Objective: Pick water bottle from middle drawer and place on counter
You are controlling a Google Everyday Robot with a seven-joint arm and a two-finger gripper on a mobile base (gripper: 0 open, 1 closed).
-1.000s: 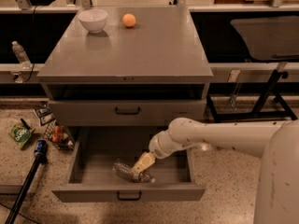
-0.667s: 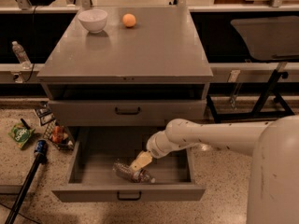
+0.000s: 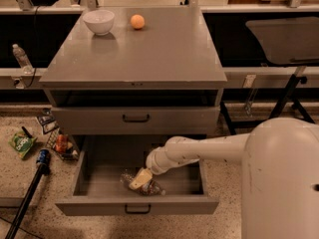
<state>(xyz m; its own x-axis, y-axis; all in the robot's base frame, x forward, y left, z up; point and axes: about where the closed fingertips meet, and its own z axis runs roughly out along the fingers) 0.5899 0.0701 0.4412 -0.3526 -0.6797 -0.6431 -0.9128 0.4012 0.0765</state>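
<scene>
The middle drawer (image 3: 137, 203) is the lowest one of the grey cabinet and is pulled open. The water bottle (image 3: 149, 187), clear and crinkled, lies on its side on the drawer floor near the front. My gripper (image 3: 139, 179) reaches down into the drawer from the right on a white arm and sits right over the bottle, covering its middle. The counter (image 3: 149, 59) is the glossy grey top of the cabinet above.
A white bowl (image 3: 98, 22) and an orange ball (image 3: 137, 21) stand at the counter's back. The upper drawer (image 3: 135, 118) is closed. A clear bottle (image 3: 21, 57) stands on a ledge at left. Snack bags and a can (image 3: 61, 144) lie on the floor beside the cabinet.
My arm has shifted slightly left, and the gripper has settled lower onto the bottle. The bottle has not moved.
</scene>
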